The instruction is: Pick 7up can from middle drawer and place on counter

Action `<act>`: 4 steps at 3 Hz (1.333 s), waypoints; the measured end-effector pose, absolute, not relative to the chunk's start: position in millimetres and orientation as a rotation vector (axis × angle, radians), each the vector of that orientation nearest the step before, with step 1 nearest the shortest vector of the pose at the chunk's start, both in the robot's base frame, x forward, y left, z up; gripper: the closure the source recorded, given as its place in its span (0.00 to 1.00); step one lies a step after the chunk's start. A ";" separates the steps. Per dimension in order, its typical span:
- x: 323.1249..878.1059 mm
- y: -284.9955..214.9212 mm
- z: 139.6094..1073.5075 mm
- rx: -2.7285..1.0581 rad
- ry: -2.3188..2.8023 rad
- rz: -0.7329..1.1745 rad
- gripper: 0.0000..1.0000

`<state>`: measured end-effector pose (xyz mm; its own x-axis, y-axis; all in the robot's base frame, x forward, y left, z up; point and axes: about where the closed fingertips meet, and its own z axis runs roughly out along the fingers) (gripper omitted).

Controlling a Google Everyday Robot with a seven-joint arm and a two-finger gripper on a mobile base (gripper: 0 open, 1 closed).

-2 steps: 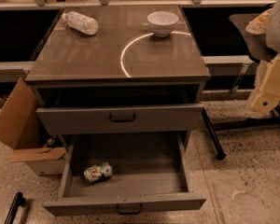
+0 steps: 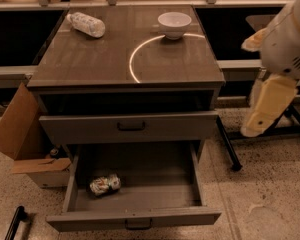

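Arm [image 2: 284, 39] folded, jaws perhaps beside counter [image 2: 90, 59]

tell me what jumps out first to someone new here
The open drawer at the bottom, with a crumpled 7up can lying near its left front corner. Next, the bright arc of light on the counter, which also holds a white bowl and a plastic bottle. The gripper hangs off to the right, far from the can.
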<state>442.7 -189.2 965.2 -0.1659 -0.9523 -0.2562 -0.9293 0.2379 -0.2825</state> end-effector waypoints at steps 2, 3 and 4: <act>442.4 -147.8 912.9 -1.771 2.097 0.106 0.00; 439.9 -139.7 897.1 -1.808 2.089 0.161 0.00; 436.8 -110.6 849.2 -1.860 2.075 0.282 0.00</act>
